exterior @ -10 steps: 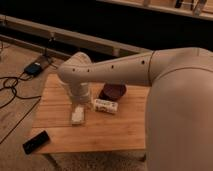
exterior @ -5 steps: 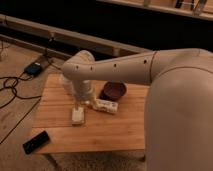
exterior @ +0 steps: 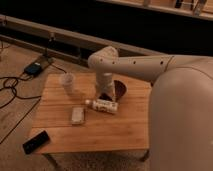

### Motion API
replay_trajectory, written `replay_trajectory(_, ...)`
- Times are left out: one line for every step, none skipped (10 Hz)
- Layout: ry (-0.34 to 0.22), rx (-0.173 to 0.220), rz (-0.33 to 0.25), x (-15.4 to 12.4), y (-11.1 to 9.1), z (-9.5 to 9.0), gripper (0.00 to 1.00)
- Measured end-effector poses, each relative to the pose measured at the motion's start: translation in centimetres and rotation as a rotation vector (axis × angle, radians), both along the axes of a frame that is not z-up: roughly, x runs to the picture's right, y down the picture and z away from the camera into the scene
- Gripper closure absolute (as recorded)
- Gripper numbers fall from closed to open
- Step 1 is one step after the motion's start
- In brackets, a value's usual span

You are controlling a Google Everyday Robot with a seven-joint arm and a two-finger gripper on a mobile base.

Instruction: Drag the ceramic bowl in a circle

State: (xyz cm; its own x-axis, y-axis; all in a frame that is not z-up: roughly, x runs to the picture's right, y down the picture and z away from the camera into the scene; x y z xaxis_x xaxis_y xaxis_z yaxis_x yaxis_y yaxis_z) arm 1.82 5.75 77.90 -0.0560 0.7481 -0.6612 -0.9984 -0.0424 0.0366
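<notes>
The bowl point(exterior: 121, 89) is round, shallow, dark maroon-brown and glossy. It stands upright on the table point(exterior: 105, 131), near the table's far edge and right of its middle. The gripper point(exterior: 105, 95) is well above the table at the bowl's left side and hides that part.

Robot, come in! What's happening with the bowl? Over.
Gripper well above table near ceramic bowl, contact unclear. Bowl near table back edge. White bottle lying close in front, may block circle.
</notes>
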Motion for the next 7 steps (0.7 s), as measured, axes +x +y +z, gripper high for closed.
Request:
replay_trajectory(0.013,0.012,0.027,2.1,-0.6,1.6,0.35)
replay_trajectory(0.018,0.023,0.045,3.4,-1.1,2.8,0.35)
replay_trajectory(0.023,0.034,0.060,4.7,-1.6,4.2,0.35)
replay_trajectory(0.027,0.041,0.070,5.7,-1.9,5.1,0.35)
replay_trajectory(0.030,0.051,0.089,7.1,-2.4,6.7,0.35)
replay_trajectory(0.032,0.055,0.098,7.9,-2.6,7.8,0.35)
replay_trajectory(0.030,0.059,0.106,8.4,-2.9,8.8,0.35)
